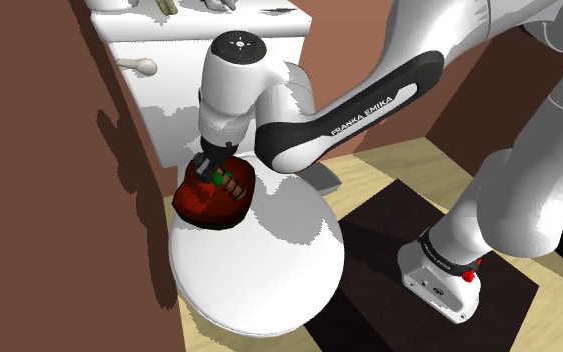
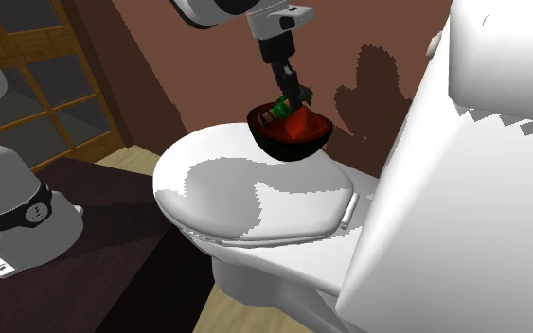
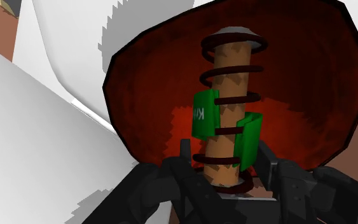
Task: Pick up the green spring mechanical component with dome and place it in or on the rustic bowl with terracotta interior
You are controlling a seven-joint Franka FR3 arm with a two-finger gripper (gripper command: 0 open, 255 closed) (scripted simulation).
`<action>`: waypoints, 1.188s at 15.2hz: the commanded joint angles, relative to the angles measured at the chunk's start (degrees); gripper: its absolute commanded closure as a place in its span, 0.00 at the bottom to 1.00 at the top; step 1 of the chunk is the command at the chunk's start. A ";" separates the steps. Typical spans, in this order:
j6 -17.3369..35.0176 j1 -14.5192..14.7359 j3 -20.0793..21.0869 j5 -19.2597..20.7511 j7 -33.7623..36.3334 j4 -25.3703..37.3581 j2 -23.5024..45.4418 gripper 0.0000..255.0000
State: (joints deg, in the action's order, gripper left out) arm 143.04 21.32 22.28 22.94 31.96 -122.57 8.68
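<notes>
Gripper (image 3: 225, 170) clamped on the near end of the spring component (image 3: 231, 102) — tan core, dark coil, green tabs. The piece sits low inside the dark bowl (image 3: 327, 95), over its red floor. Best, I judge, to ease it down close to that floor before the jaws part, so it can't bounce over the rim. The wrist view gives the grip and the domed far end; the shoulder view gives the bowl's seat on the white toilet lid (image 1: 259, 265), toward the tank end.

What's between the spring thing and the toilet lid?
The dark bowl, red inside. The second exterior view shows the spring in it, held by the hand, above the lid.
</notes>
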 commanded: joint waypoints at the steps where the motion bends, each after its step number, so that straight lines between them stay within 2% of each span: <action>1: -0.01 0.01 0.00 0.00 0.00 -0.02 0.01 1.00; 2: 0.00 0.00 0.00 0.00 0.00 -0.03 0.00 0.00; 7: -0.01 0.01 0.00 0.00 0.00 -0.02 0.01 0.00; 11: -5.20 -0.23 1.35 -5.33 -3.55 0.01 -6.08 0.00; 18: -5.20 -0.19 1.31 -5.33 -3.56 0.01 -6.08 0.00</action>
State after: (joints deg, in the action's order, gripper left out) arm 137.85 21.13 23.59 17.61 28.41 -122.55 2.61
